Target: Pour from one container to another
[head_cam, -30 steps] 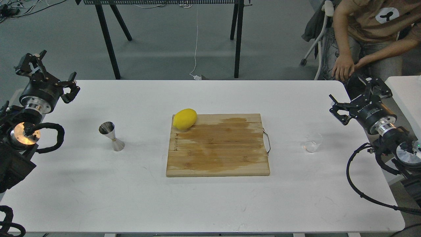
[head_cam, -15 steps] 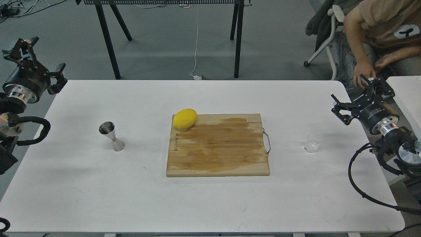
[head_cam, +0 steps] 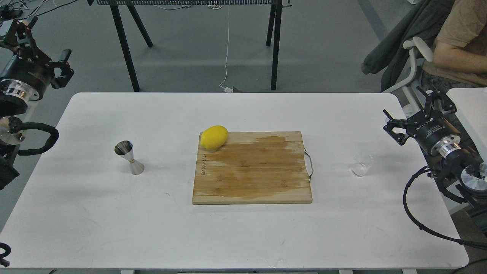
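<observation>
The glass cup [head_cam: 362, 164] is seen upright on the white counter [head_cam: 243, 236], at 3 o'clock from the cutting board [head_cam: 252, 167] and well apart from it. The jigger [head_cam: 129, 157] is seen upright at 9 o'clock from the board, also well apart. A lemon [head_cam: 214, 137] is noted on the board's 11 o'clock corner, and a wide dark stain is seen across the board.

The left hand [head_cam: 38, 42] is held off the counter's 10 o'clock corner with fingers spread and nothing gripped. The right hand [head_cam: 416, 108] is held beyond the counter's 3 o'clock edge, near the cup but not touching it, fingers spread and empty.

A seated person [head_cam: 456, 42] is partly seen at 2 o'clock.
</observation>
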Controlling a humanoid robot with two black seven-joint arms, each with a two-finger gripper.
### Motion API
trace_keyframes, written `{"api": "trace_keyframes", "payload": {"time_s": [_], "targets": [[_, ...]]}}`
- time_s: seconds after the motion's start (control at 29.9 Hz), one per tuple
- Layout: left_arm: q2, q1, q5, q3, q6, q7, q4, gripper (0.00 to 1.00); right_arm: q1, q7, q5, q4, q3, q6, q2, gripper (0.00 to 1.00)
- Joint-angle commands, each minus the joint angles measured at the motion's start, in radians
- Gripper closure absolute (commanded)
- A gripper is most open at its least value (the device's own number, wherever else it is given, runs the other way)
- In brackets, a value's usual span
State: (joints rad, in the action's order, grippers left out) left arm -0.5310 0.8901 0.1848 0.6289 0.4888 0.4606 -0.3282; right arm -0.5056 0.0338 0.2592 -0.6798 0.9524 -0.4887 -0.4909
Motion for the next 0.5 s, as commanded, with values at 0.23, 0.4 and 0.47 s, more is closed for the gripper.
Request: {"api": "trace_keyframes", "payload": {"time_s": [0.23, 0.4, 0.47], "targets": [[0.023, 0.066, 0.344, 0.000, 0.000, 0.028, -0.020, 0.00, 0.004, -0.003, -0.002, 0.002, 0.000, 0.000, 0.000, 0.01], [0.013, 0.066, 0.496, 0.000, 0.000, 0.028, -0.132, 0.00, 0.009, -0.005, -0.003, 0.006, -0.001, 0.000, -0.002, 0.01], [-0.001, 0.058, 0.571, 0.000, 0.000, 0.028, -0.199, 0.00, 0.015, -0.005, -0.003, 0.006, -0.001, 0.000, 0.000, 0.01]]}}
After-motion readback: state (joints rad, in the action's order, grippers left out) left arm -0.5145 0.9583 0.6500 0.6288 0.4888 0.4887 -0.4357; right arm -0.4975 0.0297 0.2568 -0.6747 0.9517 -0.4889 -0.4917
